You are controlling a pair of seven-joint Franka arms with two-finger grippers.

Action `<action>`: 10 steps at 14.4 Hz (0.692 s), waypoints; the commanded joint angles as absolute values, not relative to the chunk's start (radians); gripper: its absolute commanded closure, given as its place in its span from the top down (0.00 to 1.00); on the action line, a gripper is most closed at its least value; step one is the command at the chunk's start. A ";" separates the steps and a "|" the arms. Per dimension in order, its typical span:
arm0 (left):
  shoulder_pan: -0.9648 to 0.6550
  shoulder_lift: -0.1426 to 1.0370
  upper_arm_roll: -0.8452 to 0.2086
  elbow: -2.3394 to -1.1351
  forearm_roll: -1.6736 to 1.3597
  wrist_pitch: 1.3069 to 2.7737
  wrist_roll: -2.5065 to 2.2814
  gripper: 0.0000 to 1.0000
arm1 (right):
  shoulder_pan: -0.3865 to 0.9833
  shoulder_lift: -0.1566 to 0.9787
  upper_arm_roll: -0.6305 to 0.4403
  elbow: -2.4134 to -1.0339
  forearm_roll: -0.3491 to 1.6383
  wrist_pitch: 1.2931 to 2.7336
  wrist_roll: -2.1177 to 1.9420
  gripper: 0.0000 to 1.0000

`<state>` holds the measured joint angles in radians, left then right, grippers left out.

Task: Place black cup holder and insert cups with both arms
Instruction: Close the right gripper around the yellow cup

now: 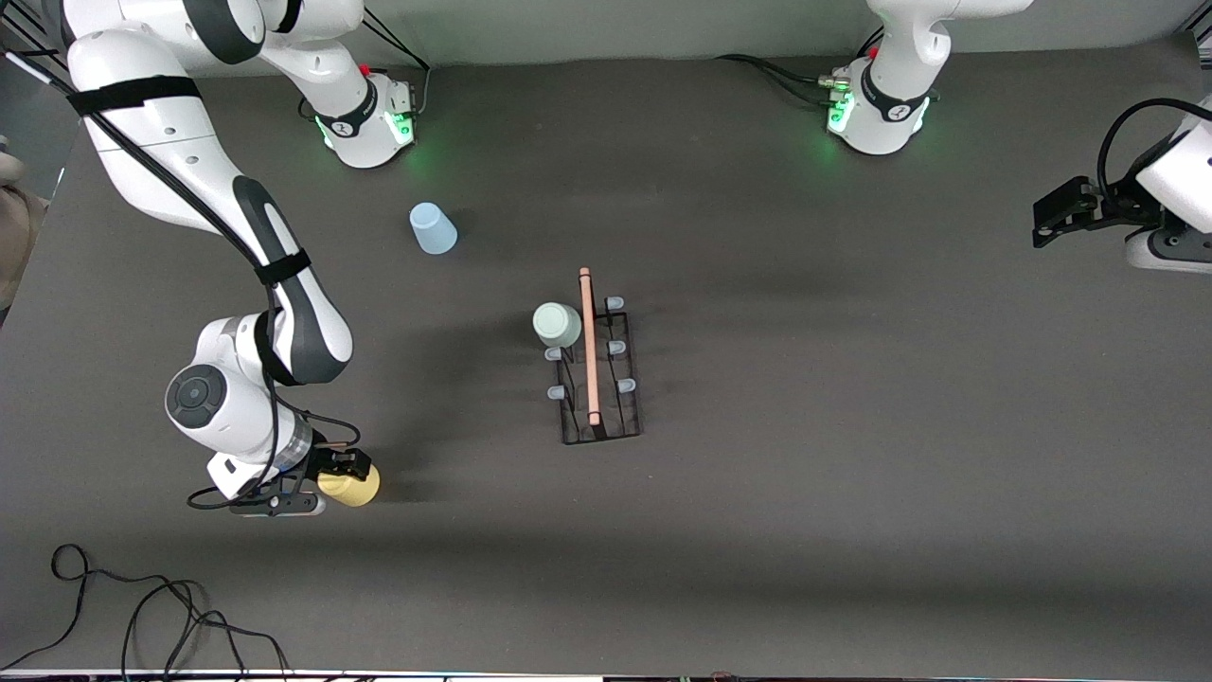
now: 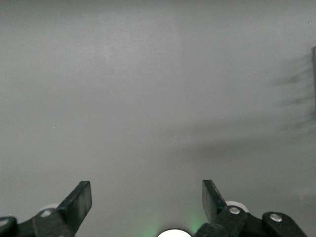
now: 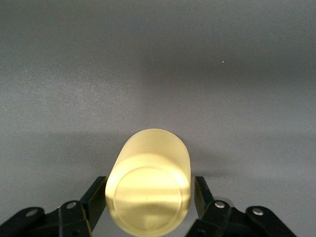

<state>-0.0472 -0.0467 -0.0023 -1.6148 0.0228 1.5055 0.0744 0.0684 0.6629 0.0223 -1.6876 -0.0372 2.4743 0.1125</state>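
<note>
1. While the black thin-wire cup holder (image 1: 600,379) with its light wooden rod handle stands at the table's middle, I count its placing as done.
2. One pale mint green plastic cup (image 1: 557,324) sits upside down on a peg at the rack's end farther from the front camera; I judge one of three inserted.
3. My right gripper (image 1: 343,476) sits low at the yellow plastic cup (image 3: 149,185), fingers (image 3: 95,197) flanking it; whether they pinch yet I cannot tell.
4. The light blue plastic cup (image 1: 433,228) lies untouched near the right arm's base.
5. My left gripper (image 2: 147,203) waits over bare table, jaws spread, holding nothing.
</note>
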 commanded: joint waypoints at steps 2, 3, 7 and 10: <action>-0.054 -0.060 -0.002 -1.624 0.038 1.512 0.077 1.00 | 0.075 0.657 0.021 -1.667 -0.012 2.480 0.084 0.38; -0.052 -0.058 -0.002 -1.626 0.038 1.511 0.077 1.00 | 0.090 0.631 0.021 -1.667 -0.012 2.473 0.084 0.30; -0.052 -0.058 -0.002 -1.624 0.040 1.513 0.077 1.00 | 0.100 0.433 0.067 -1.729 0.029 2.300 0.182 0.29; -0.052 -0.058 -0.002 -1.624 0.040 1.514 0.077 1.00 | 0.101 0.353 0.173 -1.735 0.051 2.221 0.456 0.29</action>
